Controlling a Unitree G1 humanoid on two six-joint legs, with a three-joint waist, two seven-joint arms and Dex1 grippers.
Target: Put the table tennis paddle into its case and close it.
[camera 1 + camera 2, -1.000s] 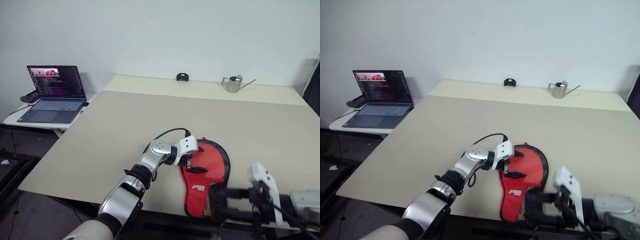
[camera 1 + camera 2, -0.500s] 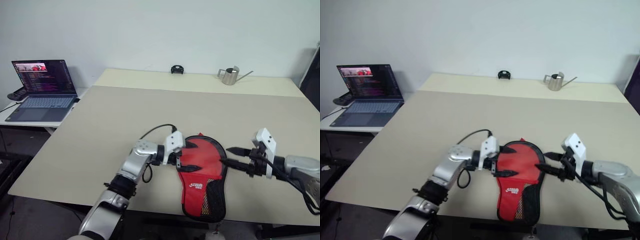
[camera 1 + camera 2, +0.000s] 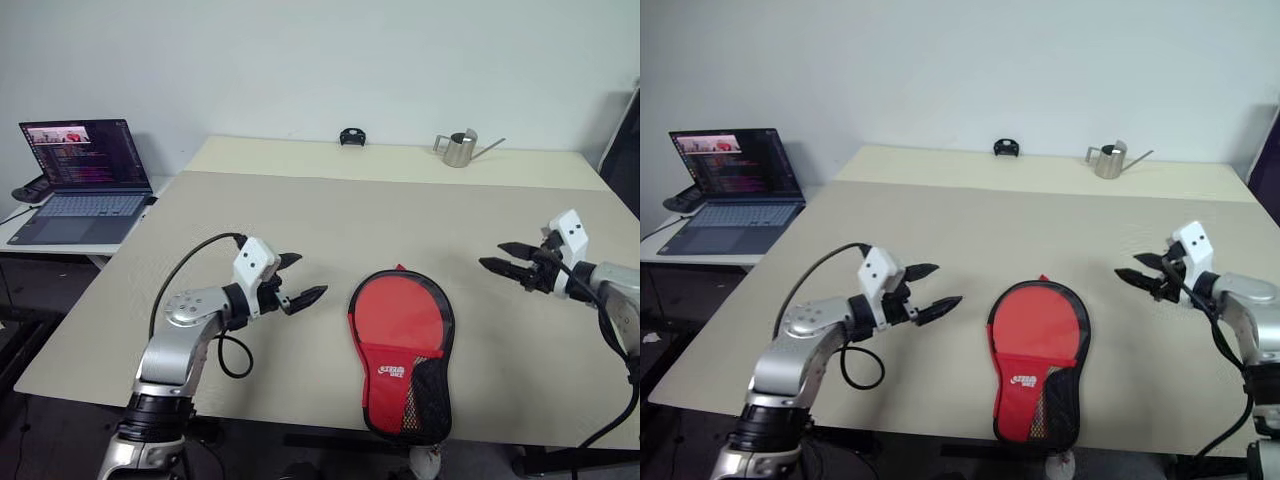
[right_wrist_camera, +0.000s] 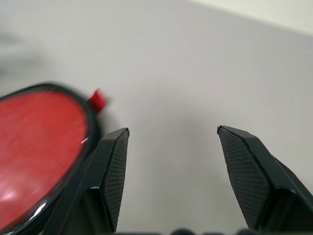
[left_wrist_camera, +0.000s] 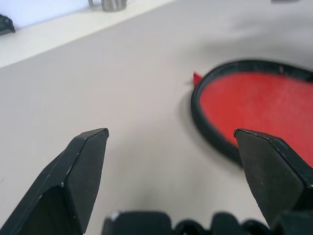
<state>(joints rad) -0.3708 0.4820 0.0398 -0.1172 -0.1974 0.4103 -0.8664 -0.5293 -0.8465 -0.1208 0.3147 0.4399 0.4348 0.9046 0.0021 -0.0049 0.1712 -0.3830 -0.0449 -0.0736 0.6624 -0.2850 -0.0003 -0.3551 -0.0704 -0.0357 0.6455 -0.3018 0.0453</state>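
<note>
Looks pretty much done to me. The case (image 3: 402, 362) lies flat on the desk (image 3: 300, 220), red side up, its edge closed all round as far as I can see. No sign of the paddle, so I'd guess it's inside. Left gripper (image 3: 297, 279) and right gripper (image 3: 505, 257) hover either side, jaws wide apart, holding nothing.

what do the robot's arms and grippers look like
Both arms are silver metal with black joints. Each wrist carries a white block, and each gripper, left gripper and right gripper, has two black pointed fingers. A black cable loops along the left arm.
</note>
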